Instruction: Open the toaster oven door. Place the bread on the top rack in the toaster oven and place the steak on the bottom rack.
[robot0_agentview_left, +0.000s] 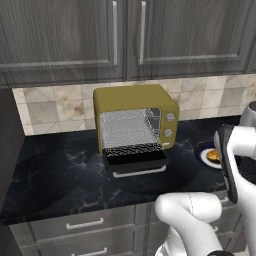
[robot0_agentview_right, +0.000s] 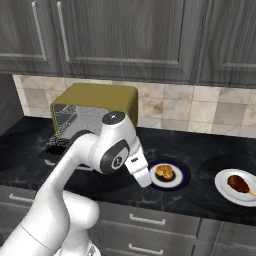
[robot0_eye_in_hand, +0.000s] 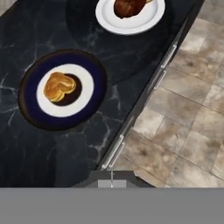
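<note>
The mustard-yellow toaster oven (robot0_agentview_left: 134, 99) (robot0_agentview_right: 107, 98) stands at the back of the counter. Its door (robot0_agentview_left: 136, 161) is folded down flat, with the pale bar handle (robot0_agentview_left: 139, 172) toward me. The grey mesh interior (robot0_agentview_left: 128, 129) is bare; I cannot tell the two racks apart against it. The golden bread (robot0_eye_in_hand: 58, 86) (robot0_agentview_right: 164, 172) (robot0_agentview_left: 213, 155) lies on a dark-rimmed plate (robot0_eye_in_hand: 29, 110). The reddish-brown steak (robot0_eye_in_hand: 127, 7) (robot0_agentview_right: 238, 183) rests on a white plate (robot0_eye_in_hand: 145, 22). My gripper (robot0_eye_in_hand: 111, 177) (robot0_agentview_right: 144, 180) hangs over the counter's front edge beside the bread plate, its fingers together and holding nothing.
Dark wood wall cabinets (robot0_agentview_left: 125, 35) hang above the oven. Grey drawers with bar handles (robot0_eye_in_hand: 114, 151) run under the black marble counter (robot0_agentview_left: 55, 165). A tiled floor (robot0_eye_in_hand: 188, 122) lies below. My own arm (robot0_agentview_right: 85, 160) partly blocks the oven in the right base view.
</note>
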